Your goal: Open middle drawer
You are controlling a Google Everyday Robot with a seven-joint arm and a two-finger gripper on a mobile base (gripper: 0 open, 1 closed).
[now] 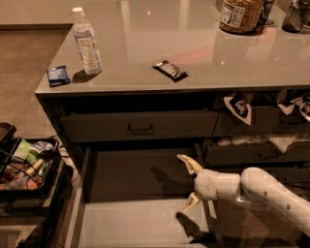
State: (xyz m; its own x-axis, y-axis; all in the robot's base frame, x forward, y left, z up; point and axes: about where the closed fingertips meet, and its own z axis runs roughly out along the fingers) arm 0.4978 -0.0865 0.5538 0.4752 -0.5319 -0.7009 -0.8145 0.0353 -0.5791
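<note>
The middle drawer (140, 225) stands pulled out toward the camera, with its pale grey floor showing and its left side wall (79, 203) in view. Its front panel is below the frame edge. My gripper (181, 183) hangs over the right part of the drawer floor. Its two pale fingers (188, 163) are spread wide and hold nothing. The white arm (261, 191) comes in from the right. Above, another dark grey drawer (97, 127) with a small dark pull (140, 129) is closed.
On the countertop (193, 38) stand a water bottle (86, 42), a blue packet (58, 75), a dark snack bar (170, 70) and a jar (240, 14). A black basket of snacks (22, 164) stands on the floor at left. More drawers (256, 154) are at right.
</note>
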